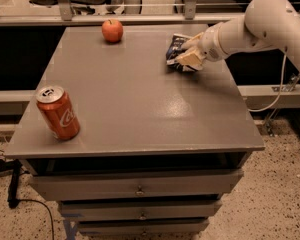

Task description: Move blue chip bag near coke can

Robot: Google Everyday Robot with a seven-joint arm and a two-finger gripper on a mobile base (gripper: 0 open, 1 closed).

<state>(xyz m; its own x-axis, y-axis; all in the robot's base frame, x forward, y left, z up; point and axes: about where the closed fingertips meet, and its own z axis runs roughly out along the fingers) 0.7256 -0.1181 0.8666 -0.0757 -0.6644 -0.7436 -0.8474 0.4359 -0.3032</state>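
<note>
One claw (pixel 186 52) touching blue chip bag (pixel 173 47), overlapping its edge; clamped or not, cannot tell; coke can (pixel 58 115) well apart.

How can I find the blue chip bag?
Look at the grey table and go to its far right side, where the gripper reaches. The blue chip bag lies there, crumpled and dark, unlike the round apple or the coke can.

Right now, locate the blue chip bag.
Camera view: blue chip bag lies back right on the table, right of the apple, at the hand.
</note>
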